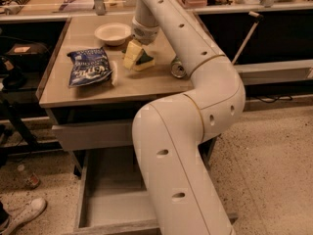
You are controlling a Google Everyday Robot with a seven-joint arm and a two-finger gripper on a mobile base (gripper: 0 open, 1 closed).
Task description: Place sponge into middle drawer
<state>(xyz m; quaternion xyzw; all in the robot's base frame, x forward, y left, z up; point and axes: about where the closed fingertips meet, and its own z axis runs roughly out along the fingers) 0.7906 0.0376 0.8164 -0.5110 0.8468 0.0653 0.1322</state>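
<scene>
The sponge (145,61) is a small yellow foam block with a dark green face turned up. It lies on the wooden tabletop (146,85), toward the back and near the middle. The gripper (132,56) is down over the sponge, touching or all but touching it. Whether it is clamped on the sponge or standing wide cannot be told from this view. The white arm (195,106) runs from the sponge up to its wrist, then sweeps right and down across the front of the table.

A pale bowl (113,33) sits upright just behind and left of the sponge. A blue chip bag (89,66) lies flat to the sponge's left, apart from it. To the sponge's right, near the arm, a can (178,70) lies on its side with its round end toward the camera.

Below the sponge, under the tabletop, a closed grey drawer front (93,133) shows. Lower down, the middle drawer (110,210) is pulled out, a shallow grey box with a bare floor, its right part hidden by the arm.

The ground is speckled stone flooring (266,170). A white sneaker (23,215) is far below and left of the sponge. Behind the sponge runs a long counter (54,6).
</scene>
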